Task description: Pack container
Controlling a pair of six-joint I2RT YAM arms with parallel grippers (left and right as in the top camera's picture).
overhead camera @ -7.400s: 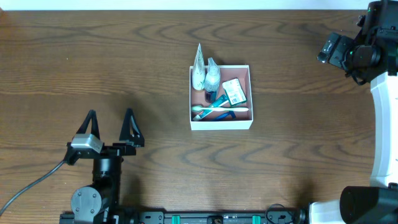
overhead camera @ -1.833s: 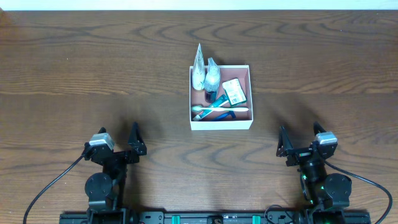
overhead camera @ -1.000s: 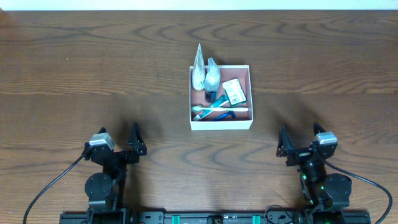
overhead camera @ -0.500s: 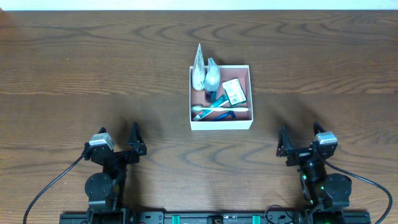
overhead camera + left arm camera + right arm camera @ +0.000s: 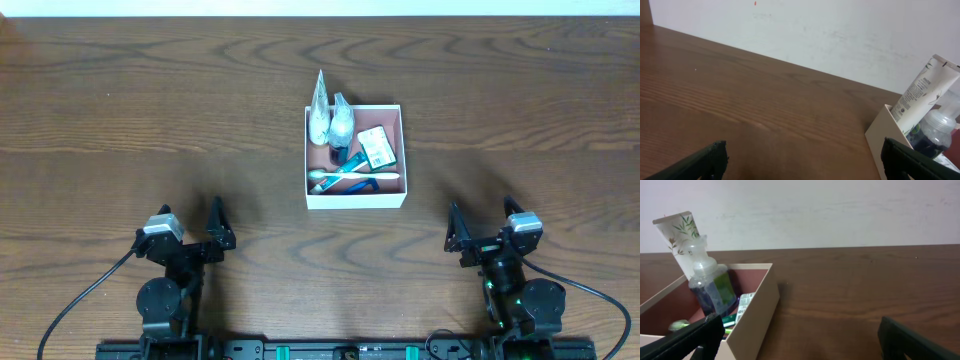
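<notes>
The container (image 5: 355,200), a square white box with a pinkish inside, sits on the table right of centre. It holds a white tube (image 5: 319,105) and a clear bottle (image 5: 342,125) leaning over its far left corner. A small green-and-white packet (image 5: 377,147) and a toothbrush lie flat inside. My left gripper (image 5: 190,215) rests open near the front edge, well left of the box. My right gripper (image 5: 480,215) rests open at the front right. Both are empty. The left wrist view shows the box wall (image 5: 880,135) ahead on the right, and the right wrist view shows the box wall (image 5: 757,310) on the left.
The wooden table (image 5: 150,110) stretches bare on both sides of the box. A white wall (image 5: 840,30) stands behind its far edge. Cables (image 5: 75,295) trail from each gripper at the front.
Since the earliest frame the left arm has lowered and the right one has drawn back to the front edge, coming from the far right. Nothing has moved over the last second.
</notes>
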